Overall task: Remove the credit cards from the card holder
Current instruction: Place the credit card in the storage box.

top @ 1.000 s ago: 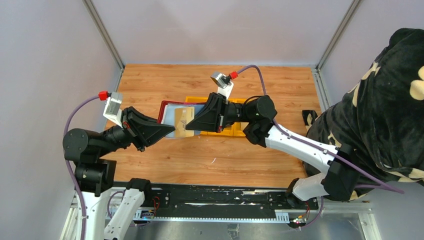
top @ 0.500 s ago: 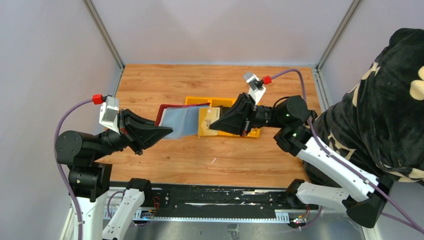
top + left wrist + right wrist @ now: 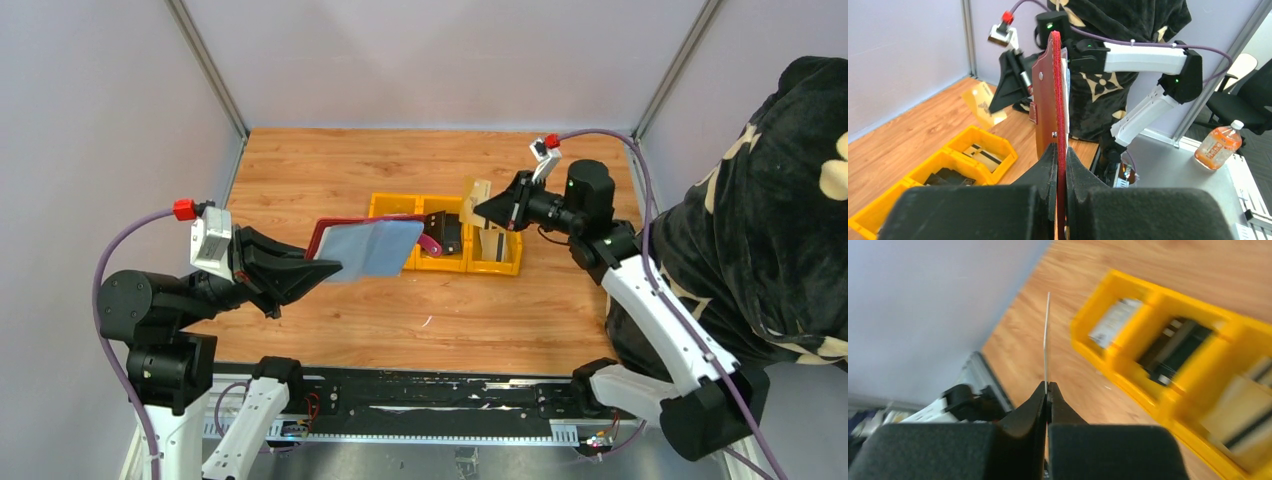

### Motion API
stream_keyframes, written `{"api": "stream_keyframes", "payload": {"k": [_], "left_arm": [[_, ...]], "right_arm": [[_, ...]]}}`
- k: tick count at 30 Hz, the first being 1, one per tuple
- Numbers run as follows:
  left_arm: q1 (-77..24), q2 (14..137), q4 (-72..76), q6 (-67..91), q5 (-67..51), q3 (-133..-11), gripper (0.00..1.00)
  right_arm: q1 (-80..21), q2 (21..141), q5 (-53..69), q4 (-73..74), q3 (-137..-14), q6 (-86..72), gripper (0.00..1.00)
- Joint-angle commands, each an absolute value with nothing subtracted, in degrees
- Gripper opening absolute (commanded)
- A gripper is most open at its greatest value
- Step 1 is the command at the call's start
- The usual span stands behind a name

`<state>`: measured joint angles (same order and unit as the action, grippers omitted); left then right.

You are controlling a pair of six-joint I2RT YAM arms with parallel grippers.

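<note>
Mid-task: left fingers (image 3: 1048,170) are clamping the card holder (image 3: 365,248) aloft, right fingers (image 3: 1035,405) are pinching a credit card (image 3: 476,192) over the yellow bin (image 3: 495,270); leftovers in holder unclear.

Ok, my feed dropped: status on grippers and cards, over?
Left gripper shut on card holder, held open in the air. Right gripper shut on one card, up beside the yellow bin. Nothing blocking.

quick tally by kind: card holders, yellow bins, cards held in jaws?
card holder: 1, in the left gripper
yellow bin: 1
credit card in the right gripper jaws: 1
Total: 3
</note>
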<state>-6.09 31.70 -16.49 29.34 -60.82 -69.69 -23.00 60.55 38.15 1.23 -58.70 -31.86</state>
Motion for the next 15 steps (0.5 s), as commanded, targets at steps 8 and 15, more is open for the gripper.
{"api": "stream_keyframes", "payload": {"k": [8,15], "left_arm": [[-6.0,29.3,-13.4,30.1,-62.7,-69.0,0.0],[-6.0,28.3,-12.7,29.0,-62.8,-69.2,0.0]], "right_arm": [[-19.2,79.3,14.5,14.0,-58.0,-16.3,0.0],[-19.2,93.4,13.3,17.9,-65.9,-13.7,0.0]]}}
